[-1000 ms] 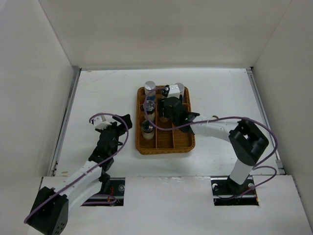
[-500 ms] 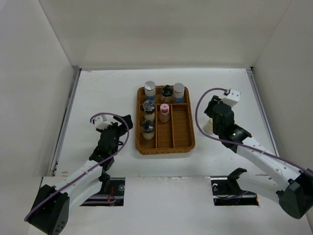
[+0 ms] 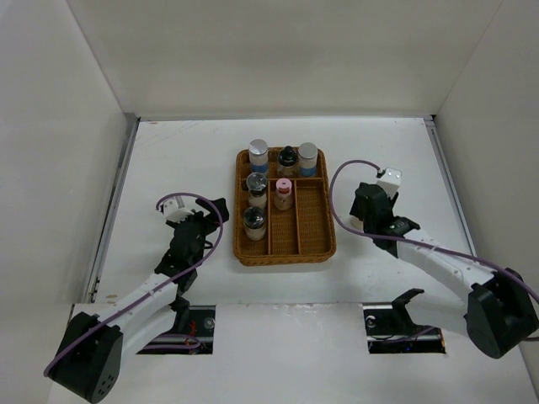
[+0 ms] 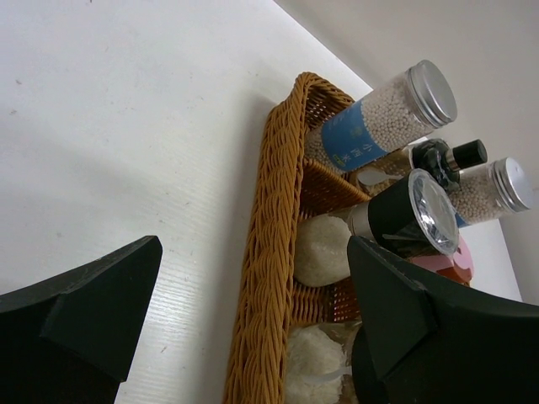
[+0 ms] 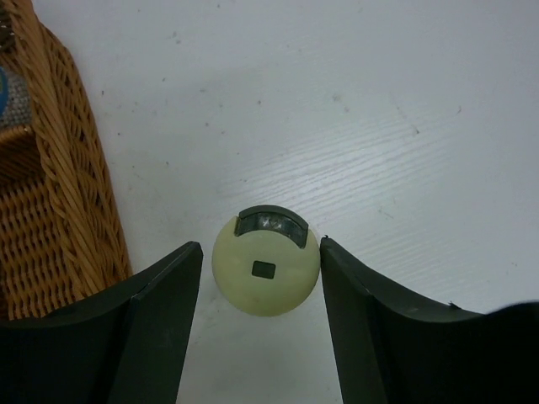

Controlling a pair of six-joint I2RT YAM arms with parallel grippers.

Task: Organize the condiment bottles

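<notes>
- White walls close in a white table [image 3: 177,160] on three sides, with the two arm bases at its near edge.
- A brown wicker divided tray [image 3: 313,244] sits mid-table.
- Across its far compartment stand three bottles:
  - a grey-capped cylinder with a blue-white band [image 3: 258,153] on the left,
  - a black-topped glass bottle [image 3: 288,156] in the middle,
  - a second grey-capped banded cylinder [image 3: 308,155] on the right.
- The tray's long left compartment holds two dark-topped glass shakers, one towards the far end [image 3: 257,184] and one nearer [image 3: 253,222].
- A pink-capped cream bottle [image 3: 284,192] stands at the far end of the middle compartment.
- A cream-coloured round-topped container [image 5: 265,271] stands on the table just right of the tray, outside it. Only its top shows, with a small dark square and a crescent slot.
- The right gripper [image 5: 259,252] reaches at a slant to this container, its fingers spread to either side of the top with a thin gap on each side.
- The left gripper [image 4: 254,278] hangs low over the table left of the tray. Its fingers are spread wide and hold nothing.
</notes>
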